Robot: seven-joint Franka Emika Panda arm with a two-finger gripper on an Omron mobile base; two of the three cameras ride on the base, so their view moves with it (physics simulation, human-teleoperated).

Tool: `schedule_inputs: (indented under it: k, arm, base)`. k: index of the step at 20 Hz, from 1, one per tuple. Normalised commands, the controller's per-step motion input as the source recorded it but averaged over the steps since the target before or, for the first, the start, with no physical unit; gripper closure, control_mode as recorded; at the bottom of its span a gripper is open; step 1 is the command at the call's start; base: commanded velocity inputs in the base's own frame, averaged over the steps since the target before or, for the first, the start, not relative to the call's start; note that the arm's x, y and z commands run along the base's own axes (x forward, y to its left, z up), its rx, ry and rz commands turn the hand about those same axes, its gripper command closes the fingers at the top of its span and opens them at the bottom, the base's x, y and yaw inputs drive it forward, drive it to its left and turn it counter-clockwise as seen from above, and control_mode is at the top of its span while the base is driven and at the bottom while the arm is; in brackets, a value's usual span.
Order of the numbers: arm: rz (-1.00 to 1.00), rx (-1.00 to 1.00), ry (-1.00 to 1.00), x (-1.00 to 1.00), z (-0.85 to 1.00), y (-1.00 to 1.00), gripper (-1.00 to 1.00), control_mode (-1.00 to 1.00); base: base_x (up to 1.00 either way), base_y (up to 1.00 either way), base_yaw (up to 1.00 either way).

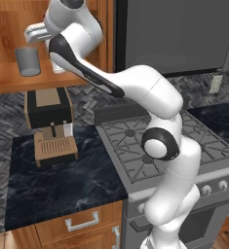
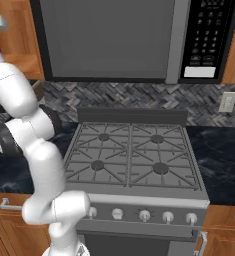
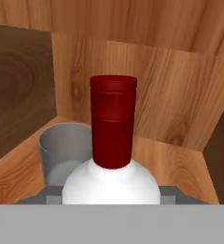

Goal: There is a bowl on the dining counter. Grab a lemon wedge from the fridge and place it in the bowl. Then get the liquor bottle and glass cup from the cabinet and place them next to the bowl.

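The liquor bottle stood on the cabinet shelf, red cap up, just beside the glass cup. The gripper reached in around the bottle; whether its fingers clasped it, I could not tell.

Inside the cabinet the liquor bottle stands directly ahead of the hand, its red cap rising into the middle of the passage; the glass cup sits just behind and to one side of it, close enough that little gap shows between them; the back wall and side wall close off the corner beyond; the shelf lies bare on the bottle's other side; below, a coffee machine occupies the worktop.
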Motion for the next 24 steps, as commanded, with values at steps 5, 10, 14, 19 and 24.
schedule_inputs:
  k: [5, 10, 14, 19, 24]
  arm:
    - [0.00, 0.00, -0.05, -1.00, 0.00, -0.45, 1.00, -1.00]
    - [0.00, 0.00, -0.04, -1.00, 0.00, -0.60, 1.00, -1.00]
    - [0.04, 0.00, -0.01, -1.00, 0.00, -0.77, 1.00, -1.00]
    - [0.19, 0.04, 0.00, -1.00, 0.00, -0.87, 1.00, -1.00]
    - [0.26, 0.08, 0.00, -1.00, -0.01, -0.99, 1.00, -1.00]
  base:
    - [0.00, 0.00, 0.00]
    - [0.00, 0.00, 0.00]
    - [0.00, 0.00, 0.00]
    - [0.00, 0.00, 0.00]
    - [0.00, 0.00, 0.00]
